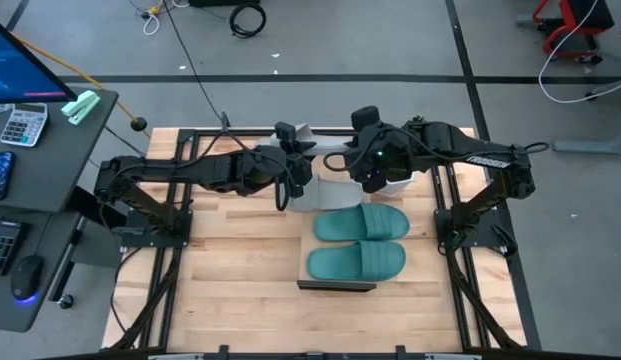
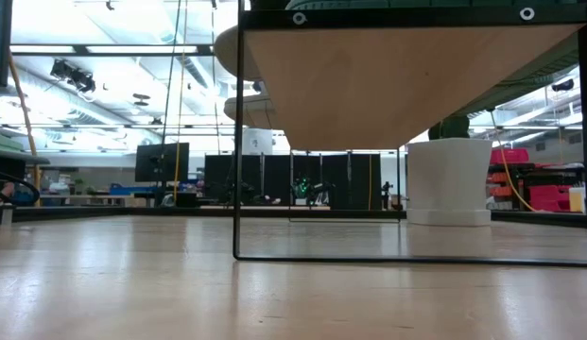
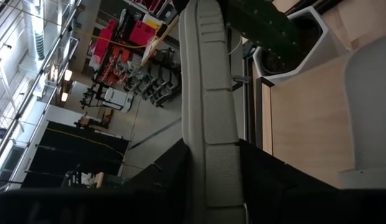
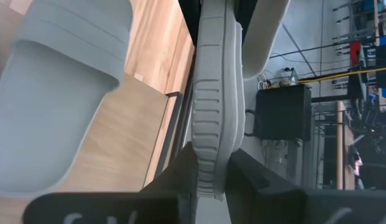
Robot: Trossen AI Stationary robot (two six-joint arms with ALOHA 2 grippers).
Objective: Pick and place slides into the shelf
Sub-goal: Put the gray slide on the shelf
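Two teal slides lie side by side on the shelf in front of you. Your left gripper is opening around the edge of a grey slide held on edge. Your right gripper pinches the ribbed sole edge of the same grey slide, above the shelf's far end.

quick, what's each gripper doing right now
Left gripper: opening to let go of a grey slide.
Right gripper: shut on the same grey slide.
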